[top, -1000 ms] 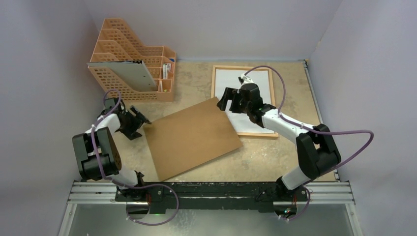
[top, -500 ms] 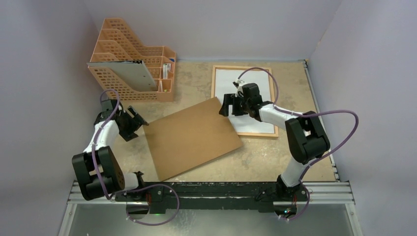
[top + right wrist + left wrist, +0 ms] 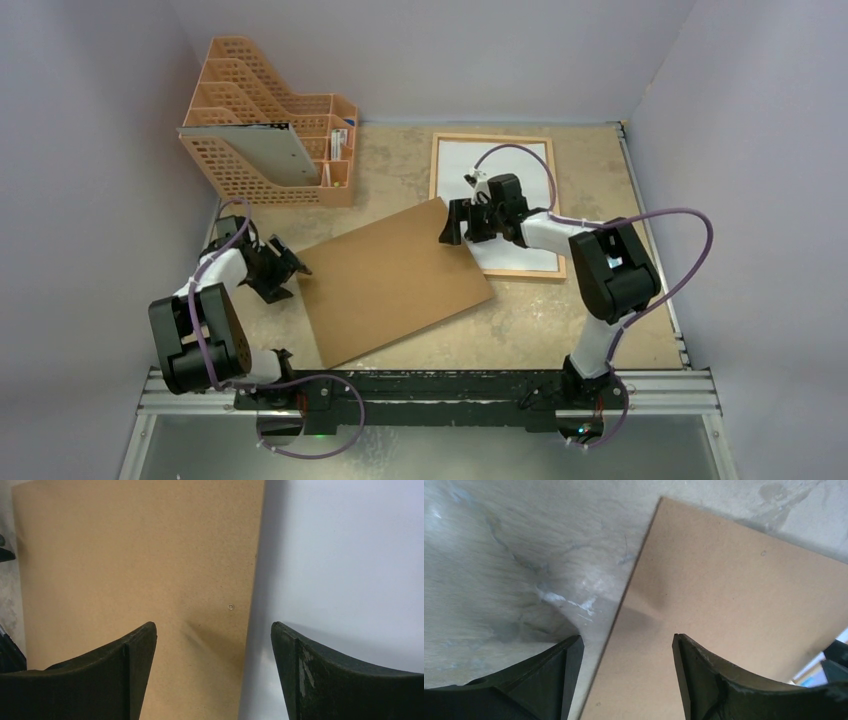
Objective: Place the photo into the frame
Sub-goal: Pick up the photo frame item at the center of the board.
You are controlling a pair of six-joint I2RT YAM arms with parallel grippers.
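The right pincer (image 3: 212,632) stands apart. Its wrist view shows the right-hand edge of the brown board (image 3: 390,280) running up between the two fingers. One finger (image 3: 120,680) is over the board and the other is over a plain white sheet (image 3: 350,555). Whether either finger touches what lies below it cannot be told. From above, this pincer sits at the board's far right corner, where the board overlaps the near left part of the frame (image 3: 556,215).

The frame lies flat at the far right of the surface (image 3: 400,165), and the white sheet fills it. The sheet's upper side is blank, so I cannot tell whether it is the photo turned face down.

The left pincer (image 3: 625,645) is also apart, and it straddles the board's left edge. One finger (image 3: 529,680) is over bare surface and the other is over the board, where a soft shadow falls. I cannot tell whether they touch.

The board lies flat and skewed in the middle of the surface, between the two pincers. Its long sides run from near left to far right.

An orange rack (image 3: 250,75) stands at the far left, well apart from the frame, with a pale grey panel (image 3: 265,150) leaning in its front.
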